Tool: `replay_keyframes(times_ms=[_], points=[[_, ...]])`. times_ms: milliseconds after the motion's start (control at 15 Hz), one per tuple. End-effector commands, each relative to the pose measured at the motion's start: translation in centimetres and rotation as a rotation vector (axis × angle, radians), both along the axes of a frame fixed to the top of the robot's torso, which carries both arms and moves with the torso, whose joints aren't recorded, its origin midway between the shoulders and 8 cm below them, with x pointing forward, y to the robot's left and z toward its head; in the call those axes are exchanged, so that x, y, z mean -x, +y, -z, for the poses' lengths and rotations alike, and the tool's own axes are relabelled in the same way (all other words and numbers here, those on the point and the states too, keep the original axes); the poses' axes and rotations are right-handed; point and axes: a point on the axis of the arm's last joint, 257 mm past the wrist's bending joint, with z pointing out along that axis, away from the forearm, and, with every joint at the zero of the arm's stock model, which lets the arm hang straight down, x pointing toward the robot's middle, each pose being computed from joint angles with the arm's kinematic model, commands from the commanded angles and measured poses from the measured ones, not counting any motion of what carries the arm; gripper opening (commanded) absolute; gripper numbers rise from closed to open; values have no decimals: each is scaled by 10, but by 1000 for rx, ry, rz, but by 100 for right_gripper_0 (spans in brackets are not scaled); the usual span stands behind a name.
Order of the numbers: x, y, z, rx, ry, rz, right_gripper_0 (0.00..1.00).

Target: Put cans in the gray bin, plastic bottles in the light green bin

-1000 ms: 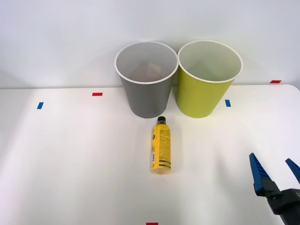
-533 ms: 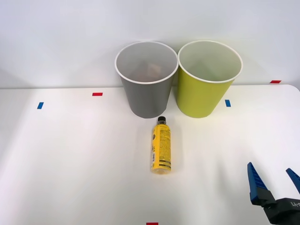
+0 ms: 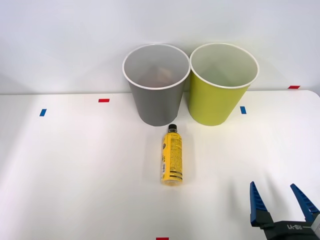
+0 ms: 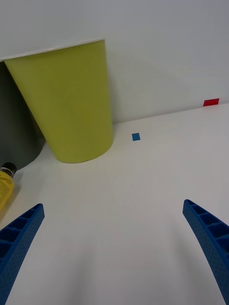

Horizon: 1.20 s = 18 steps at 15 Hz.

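Observation:
The plastic bottle (image 3: 171,156) lies on the white table with its black cap pointing at the bins; its cap end (image 4: 6,170) also shows in the right wrist view. Behind it stand the gray bin (image 3: 156,97) and, to its right, the light green bin (image 3: 220,97) (image 4: 71,105). A dim reddish shape (image 3: 156,75) sits deep inside the gray bin; I cannot tell whether it is the can. My right gripper (image 3: 275,192) (image 4: 113,206) hovers open and empty near the table's front right, well right of the bottle.
The gray bin's side (image 4: 14,124) shows beside the green one in the wrist view. Small tape marks dot the table: red (image 3: 103,100) (image 4: 211,102) and blue (image 3: 243,110) (image 4: 136,137). A white wall stands close behind the bins.
My right gripper has drifted left and toward the table's front edge, staying open. The bottle and both bins have not moved.

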Motion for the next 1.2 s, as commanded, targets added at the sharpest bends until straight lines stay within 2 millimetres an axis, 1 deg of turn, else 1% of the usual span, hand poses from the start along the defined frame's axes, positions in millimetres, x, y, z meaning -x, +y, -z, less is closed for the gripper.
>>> replay_keyframes(times_ms=[67, 267, 467, 800, 933, 1133, 1200], points=[[14, 17, 14, 38, -61, -68, 100], [31, 28, 14, 93, -93, -109, 100], [45, 24, 18, 184, -86, -79, 100], [70, 21, 20, 161, -73, -7, 100], [80, 17, 33, 142, -93, 22, 100], [95, 21, 40, 145, -99, 20, 100], [97, 22, 43, 146, -92, 18, 100]])
